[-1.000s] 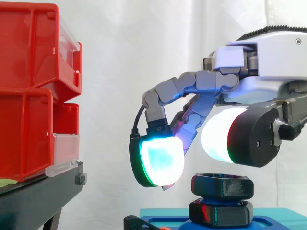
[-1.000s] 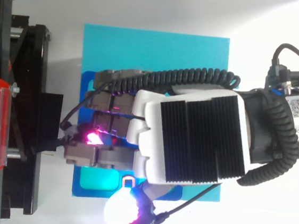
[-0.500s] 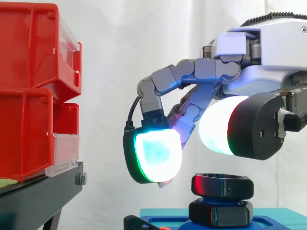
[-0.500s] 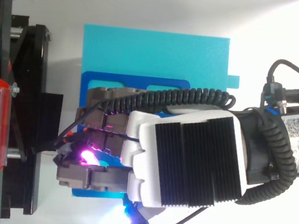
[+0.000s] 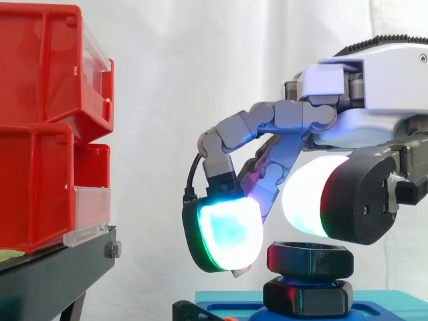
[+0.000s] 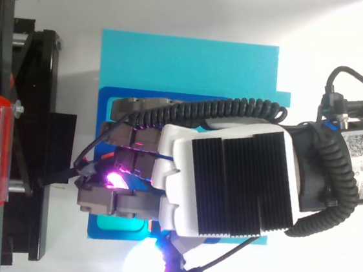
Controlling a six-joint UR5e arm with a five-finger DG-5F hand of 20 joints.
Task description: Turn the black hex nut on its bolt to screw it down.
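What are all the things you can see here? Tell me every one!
Bins: at least two, red, stacked at the left on the stand.
Stand: one, black, under the bins.
Curtain: one, white, behind everything.
Base plate: one, teal, under the hand.
Tray: one, blue, on the base plate.
Black hex nut: one, black, up on its bolt, just below the hand.
Lower hex piece: one, black, right under the nut.
Hand: one, white and grey, hovering over the nut and holding nothing.
Fingertips: thick pads glowing cyan, green and white, beside and above the nut.
Arm: one, coming in from the right.
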